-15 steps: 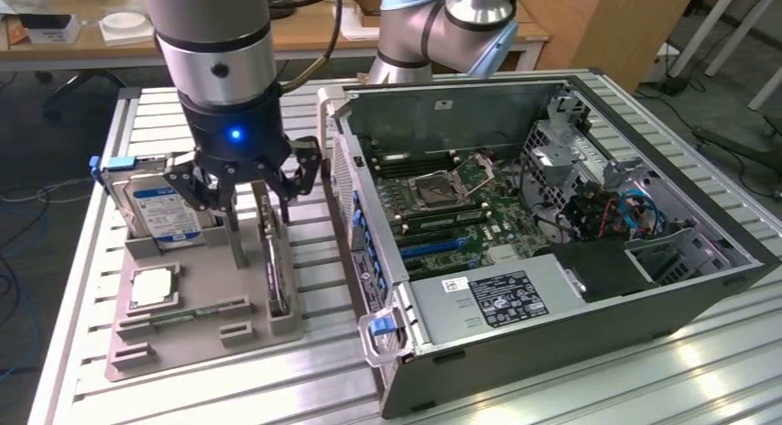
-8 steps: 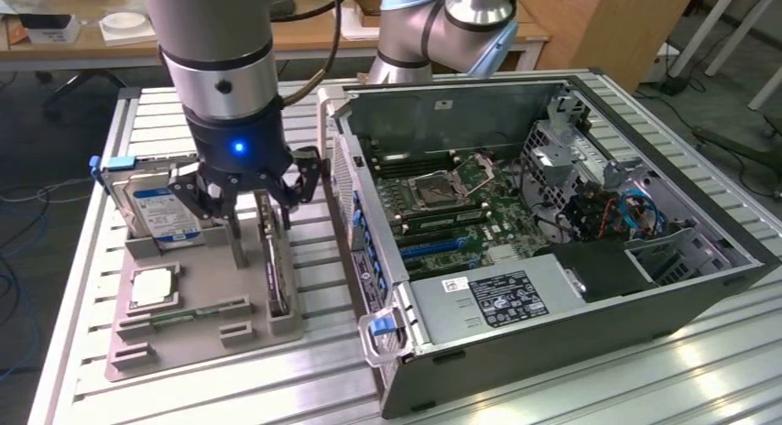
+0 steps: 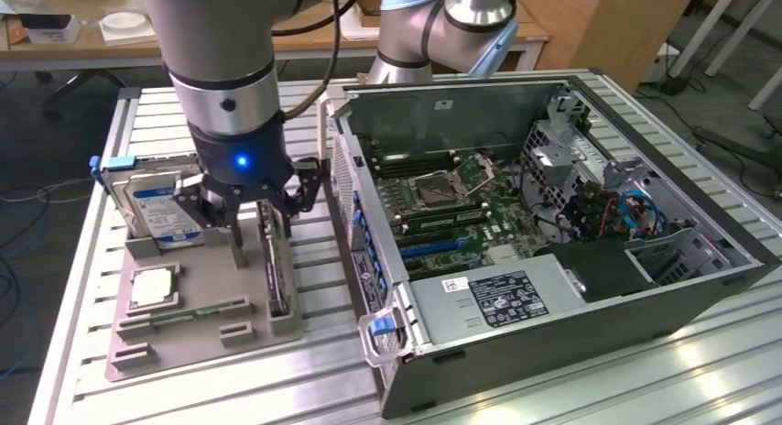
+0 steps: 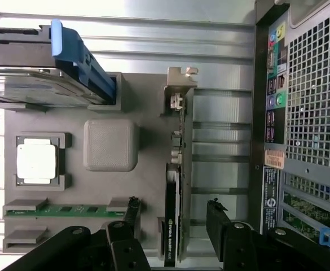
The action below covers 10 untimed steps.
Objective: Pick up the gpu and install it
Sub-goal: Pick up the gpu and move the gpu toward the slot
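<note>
The gpu (image 3: 278, 277) stands on its long edge in a slot of the grey fixture tray (image 3: 183, 344), beside the open computer case (image 3: 550, 214). In the wrist view the gpu (image 4: 176, 148) is a thin dark strip with its silver bracket at one end. My gripper (image 3: 264, 231) hangs just above the card, open. Its black fingers (image 4: 132, 217) stand on either side of the gpu and are apart from it, so my gripper (image 4: 174, 217) straddles the card's fan end. The motherboard (image 3: 452, 214) lies exposed inside the case.
The tray also holds a silver hard drive (image 3: 153, 205) with a blue clip, a CPU (image 3: 149, 288) and a green memory stick (image 3: 201, 310). The case's rear wall (image 4: 300, 113) is close beside the card. A second arm (image 3: 440, 31) stands behind the case.
</note>
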Available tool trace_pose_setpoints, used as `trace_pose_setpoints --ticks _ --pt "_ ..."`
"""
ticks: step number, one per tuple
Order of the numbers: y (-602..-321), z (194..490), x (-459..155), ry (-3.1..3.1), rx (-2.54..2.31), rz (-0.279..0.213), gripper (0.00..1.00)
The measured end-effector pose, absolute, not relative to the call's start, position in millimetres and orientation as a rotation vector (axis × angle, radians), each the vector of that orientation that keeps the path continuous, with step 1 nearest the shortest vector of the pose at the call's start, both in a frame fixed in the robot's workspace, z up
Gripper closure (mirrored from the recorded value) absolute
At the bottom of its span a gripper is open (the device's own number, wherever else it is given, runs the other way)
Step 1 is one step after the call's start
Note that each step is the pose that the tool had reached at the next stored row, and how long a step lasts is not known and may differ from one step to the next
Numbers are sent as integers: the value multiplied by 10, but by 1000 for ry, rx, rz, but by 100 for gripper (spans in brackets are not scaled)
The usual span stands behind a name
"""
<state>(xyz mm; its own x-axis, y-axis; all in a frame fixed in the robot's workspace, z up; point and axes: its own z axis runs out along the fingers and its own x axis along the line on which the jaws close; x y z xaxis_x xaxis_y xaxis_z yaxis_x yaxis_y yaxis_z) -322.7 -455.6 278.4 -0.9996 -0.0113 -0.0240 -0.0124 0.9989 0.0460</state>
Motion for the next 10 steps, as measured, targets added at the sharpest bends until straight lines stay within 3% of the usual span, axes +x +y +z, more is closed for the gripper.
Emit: trace_pose_setpoints --ticks 10 --pt "-4556 2603 -3227 3117 -19 72 41"
